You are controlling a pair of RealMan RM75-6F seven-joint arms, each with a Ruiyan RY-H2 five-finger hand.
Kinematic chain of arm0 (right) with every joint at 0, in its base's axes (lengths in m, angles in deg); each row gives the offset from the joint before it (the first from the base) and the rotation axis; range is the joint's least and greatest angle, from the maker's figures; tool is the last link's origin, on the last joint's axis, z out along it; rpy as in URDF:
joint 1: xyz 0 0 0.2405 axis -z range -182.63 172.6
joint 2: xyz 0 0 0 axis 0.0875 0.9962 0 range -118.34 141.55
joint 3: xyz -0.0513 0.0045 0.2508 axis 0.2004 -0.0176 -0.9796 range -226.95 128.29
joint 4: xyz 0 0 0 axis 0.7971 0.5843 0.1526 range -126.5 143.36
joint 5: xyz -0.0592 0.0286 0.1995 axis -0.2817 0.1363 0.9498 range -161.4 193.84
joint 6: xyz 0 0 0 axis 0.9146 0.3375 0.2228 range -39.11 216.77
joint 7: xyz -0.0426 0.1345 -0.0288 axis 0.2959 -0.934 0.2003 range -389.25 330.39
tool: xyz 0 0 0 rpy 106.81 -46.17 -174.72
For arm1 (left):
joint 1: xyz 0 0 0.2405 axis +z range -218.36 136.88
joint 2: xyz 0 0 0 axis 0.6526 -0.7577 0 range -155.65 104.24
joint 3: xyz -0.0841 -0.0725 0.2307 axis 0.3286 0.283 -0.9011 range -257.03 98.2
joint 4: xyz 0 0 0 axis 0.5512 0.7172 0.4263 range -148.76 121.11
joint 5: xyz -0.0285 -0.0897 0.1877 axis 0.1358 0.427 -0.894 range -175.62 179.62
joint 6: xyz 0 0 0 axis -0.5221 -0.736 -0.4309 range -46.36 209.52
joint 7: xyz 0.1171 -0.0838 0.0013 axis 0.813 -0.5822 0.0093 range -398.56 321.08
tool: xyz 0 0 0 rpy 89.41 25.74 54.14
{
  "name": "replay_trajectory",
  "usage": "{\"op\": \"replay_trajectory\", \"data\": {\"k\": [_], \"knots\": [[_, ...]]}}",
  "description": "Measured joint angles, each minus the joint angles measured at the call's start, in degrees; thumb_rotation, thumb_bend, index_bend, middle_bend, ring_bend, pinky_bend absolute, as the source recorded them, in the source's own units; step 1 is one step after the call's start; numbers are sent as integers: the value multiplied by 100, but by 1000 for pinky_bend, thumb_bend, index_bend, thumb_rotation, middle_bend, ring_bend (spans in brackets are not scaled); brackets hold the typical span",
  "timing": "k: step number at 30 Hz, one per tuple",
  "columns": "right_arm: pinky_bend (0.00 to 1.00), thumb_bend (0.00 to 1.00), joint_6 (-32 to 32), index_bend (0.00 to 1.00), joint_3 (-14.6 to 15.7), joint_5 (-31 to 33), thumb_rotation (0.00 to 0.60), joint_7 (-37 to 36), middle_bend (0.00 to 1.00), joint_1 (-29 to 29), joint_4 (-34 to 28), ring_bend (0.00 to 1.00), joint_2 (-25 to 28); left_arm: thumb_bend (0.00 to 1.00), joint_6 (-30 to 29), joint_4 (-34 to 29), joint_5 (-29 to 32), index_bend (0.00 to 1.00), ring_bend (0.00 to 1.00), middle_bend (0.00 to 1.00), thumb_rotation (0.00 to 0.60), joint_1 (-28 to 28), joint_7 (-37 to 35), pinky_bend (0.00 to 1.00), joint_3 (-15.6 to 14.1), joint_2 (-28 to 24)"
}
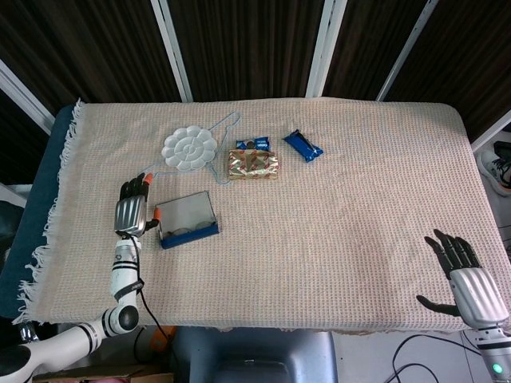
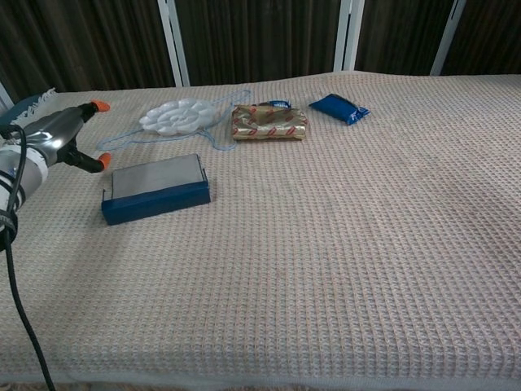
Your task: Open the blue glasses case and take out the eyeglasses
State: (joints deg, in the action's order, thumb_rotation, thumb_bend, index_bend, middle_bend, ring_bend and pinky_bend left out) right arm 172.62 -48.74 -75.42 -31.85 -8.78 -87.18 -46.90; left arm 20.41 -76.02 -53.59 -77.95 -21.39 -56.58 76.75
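The blue glasses case (image 1: 190, 232) (image 2: 155, 199) lies at the left of the cloth-covered table. A grey surface shows above its blue front wall, as of a lid swung back. I cannot make out any eyeglasses. My left hand (image 1: 132, 212) (image 2: 59, 138) hovers just left of the case, apart from it, fingers spread and holding nothing. My right hand (image 1: 468, 278) hovers at the table's near right corner with fingers spread and nothing in it. The chest view does not show the right hand.
Behind the case lie a white flower-shaped palette (image 1: 190, 148) (image 2: 179, 116) and a thin blue wire hanger (image 1: 226, 122). A gold patterned packet (image 1: 254, 163) (image 2: 269, 122) and a blue snack pack (image 1: 303, 146) (image 2: 339, 108) sit further right.
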Motion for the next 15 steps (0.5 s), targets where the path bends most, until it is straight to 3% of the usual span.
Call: {"op": "replay_trajectory", "data": {"k": [2, 4, 10, 15], "knots": [[0, 177, 1, 0, 4, -13, 600, 8, 0, -1, -3, 0, -7, 463, -82, -240, -98, 234, 0, 0, 600, 97, -43, 0, -83, -138], [0, 176, 4, 0, 8, -23, 600, 11, 0, 0, -6, 0, -12, 490, -138, -594, -215, 273, 0, 0, 600, 221, -89, 0, -216, -334], [0, 176, 5, 0, 38, -85, 600, 53, 0, 0, -15, 0, -28, 588, -189, -1794, -442, 313, 0, 0, 600, 574, -79, 0, -702, -1032], [0, 176, 28, 0, 46, -106, 600, 26, 0, 8, -11, 0, -23, 615, -211, -2151, -531, 319, 0, 0, 600, 746, 180, 0, -1092, -1283]]}}
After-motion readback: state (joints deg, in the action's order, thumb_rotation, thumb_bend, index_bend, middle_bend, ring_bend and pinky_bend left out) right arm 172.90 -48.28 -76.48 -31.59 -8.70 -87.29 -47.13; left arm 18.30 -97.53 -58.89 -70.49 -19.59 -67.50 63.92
